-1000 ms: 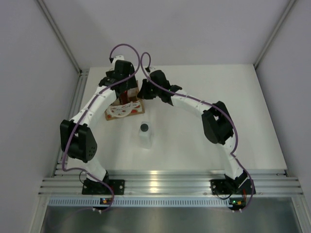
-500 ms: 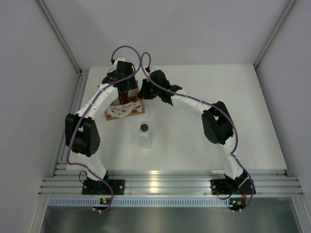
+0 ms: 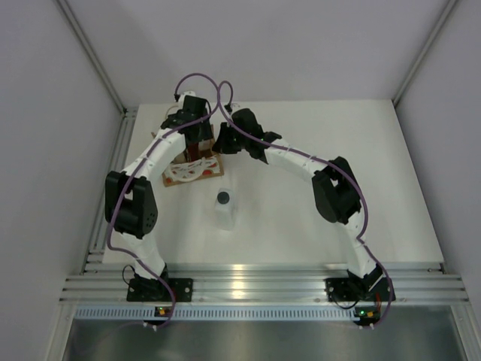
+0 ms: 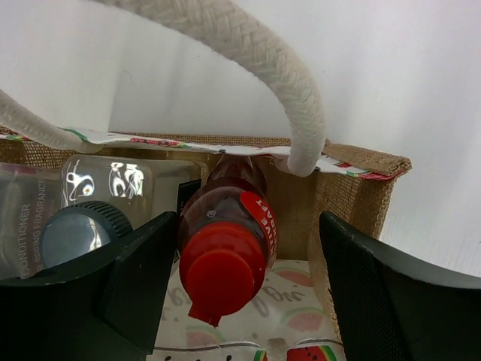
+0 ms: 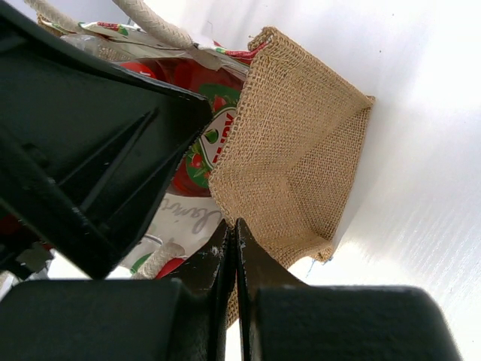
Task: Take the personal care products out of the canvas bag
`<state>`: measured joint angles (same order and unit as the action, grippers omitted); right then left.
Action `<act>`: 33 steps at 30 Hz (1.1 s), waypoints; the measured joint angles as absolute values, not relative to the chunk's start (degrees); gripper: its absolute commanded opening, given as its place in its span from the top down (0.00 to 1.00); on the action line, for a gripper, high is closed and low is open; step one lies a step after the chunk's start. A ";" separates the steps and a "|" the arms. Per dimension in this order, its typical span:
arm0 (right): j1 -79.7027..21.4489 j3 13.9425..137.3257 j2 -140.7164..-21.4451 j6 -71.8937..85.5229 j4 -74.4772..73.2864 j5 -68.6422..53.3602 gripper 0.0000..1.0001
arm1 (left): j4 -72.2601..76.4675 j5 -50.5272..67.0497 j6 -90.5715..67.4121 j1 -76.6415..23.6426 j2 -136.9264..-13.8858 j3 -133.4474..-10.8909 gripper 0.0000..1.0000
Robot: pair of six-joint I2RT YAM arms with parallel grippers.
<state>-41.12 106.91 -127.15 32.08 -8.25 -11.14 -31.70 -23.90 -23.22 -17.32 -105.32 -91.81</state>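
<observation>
The canvas bag (image 3: 194,169) lies on its side at the back left of the table, mouth toward the arms. In the left wrist view a red bottle (image 4: 225,248) with a red cap points out of the bag, and a clear bottle with a dark cap (image 4: 79,233) lies to its left. My left gripper (image 4: 248,289) is open with its fingers either side of the red bottle, the left one close against it. My right gripper (image 5: 235,226) is shut on the bag's burlap rim (image 5: 301,150). A white bottle with a dark cap (image 3: 224,207) stands on the table.
The bag's white rope handle (image 4: 263,68) arches over the red bottle. The left gripper's black body (image 5: 90,150) fills the left of the right wrist view. The enclosure wall runs along the table's left edge (image 3: 124,143), close to the bag.
The left arm's elbow has swung inward and its wrist has edged a little further over the bag. The right arm, the bag and the standing bottle have not moved.
</observation>
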 measured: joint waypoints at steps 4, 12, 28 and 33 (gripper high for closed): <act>-41.12 106.91 -127.15 32.03 -8.25 -11.16 1.00 | -31.70 -23.90 -23.22 -17.32 -105.82 -91.81 0.20; -41.12 106.91 -127.15 31.92 -8.23 -11.22 1.00 | -31.70 -24.14 -23.44 -17.21 -106.67 -91.81 0.27; -41.08 106.91 -127.15 31.92 -8.25 -11.31 1.00 | -31.68 -24.14 -23.92 -16.78 -108.27 -91.81 0.49; -41.08 106.91 -127.15 31.92 -8.25 -11.33 1.00 | -31.64 -24.05 -23.92 -16.62 -108.29 -91.83 0.72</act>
<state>-41.08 106.91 -127.15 31.92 -8.25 -11.33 -31.64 -24.05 -23.92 -16.62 -108.29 -91.83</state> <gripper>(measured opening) 0.005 0.576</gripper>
